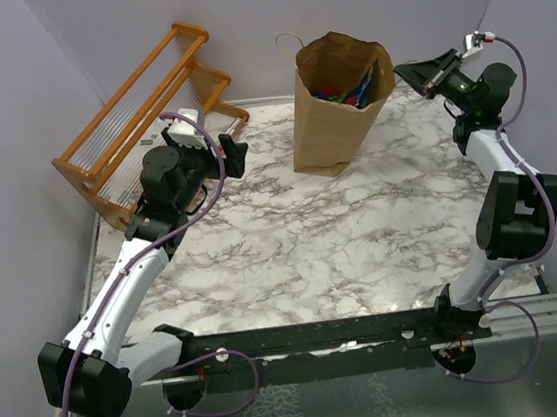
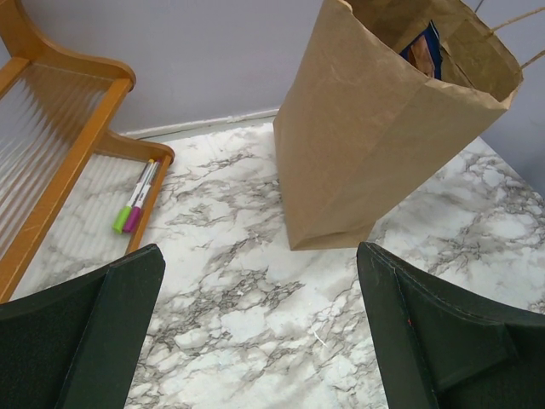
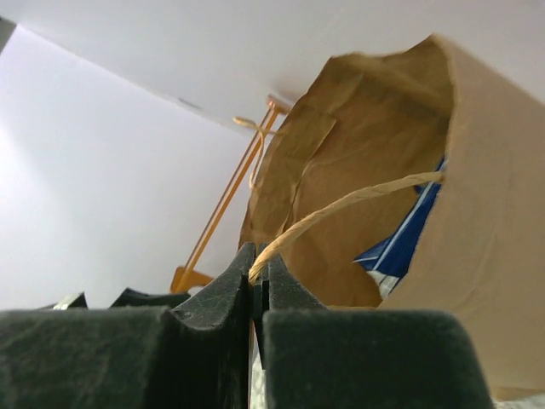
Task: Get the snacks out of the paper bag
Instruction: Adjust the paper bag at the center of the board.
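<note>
1. While the paper bag stands upright at the far middle of the marble table, its mouth gapes open, and the snacks inside show blue, red and green.
2. The right gripper is pressed together on the bag's thin twisted handle, at the bag's right rim.
3. The left gripper is spread wide and holds nothing, high over the table, near the bag's left side but apart from it.
4. An orange wooden rack sits at the far left; two markers lie on its lower shelf.

Bright even light, faint shadows, seemingly sharp
</note>
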`<state>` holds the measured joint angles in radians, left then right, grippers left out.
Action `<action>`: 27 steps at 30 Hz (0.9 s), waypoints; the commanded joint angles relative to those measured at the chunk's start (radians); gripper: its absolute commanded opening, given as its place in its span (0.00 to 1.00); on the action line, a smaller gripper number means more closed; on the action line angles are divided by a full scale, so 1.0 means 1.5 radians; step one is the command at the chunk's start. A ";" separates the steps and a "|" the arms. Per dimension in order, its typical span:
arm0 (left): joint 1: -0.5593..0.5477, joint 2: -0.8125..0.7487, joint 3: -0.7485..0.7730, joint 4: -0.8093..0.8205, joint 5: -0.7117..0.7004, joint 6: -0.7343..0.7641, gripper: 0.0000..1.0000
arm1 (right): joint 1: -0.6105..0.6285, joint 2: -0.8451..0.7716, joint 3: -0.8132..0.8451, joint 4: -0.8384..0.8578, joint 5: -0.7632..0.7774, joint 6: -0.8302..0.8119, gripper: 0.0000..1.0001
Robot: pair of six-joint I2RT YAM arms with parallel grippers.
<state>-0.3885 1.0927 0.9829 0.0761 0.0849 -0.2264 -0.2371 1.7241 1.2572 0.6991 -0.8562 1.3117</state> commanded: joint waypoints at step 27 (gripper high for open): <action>0.009 -0.042 0.014 -0.023 -0.076 0.023 0.99 | 0.424 0.023 0.203 -0.158 -0.035 -0.100 0.01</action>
<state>-0.3851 1.0595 0.9829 0.0513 0.0086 -0.2070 0.3355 1.7863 1.5402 0.4107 -0.8886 1.1431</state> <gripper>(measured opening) 0.992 0.019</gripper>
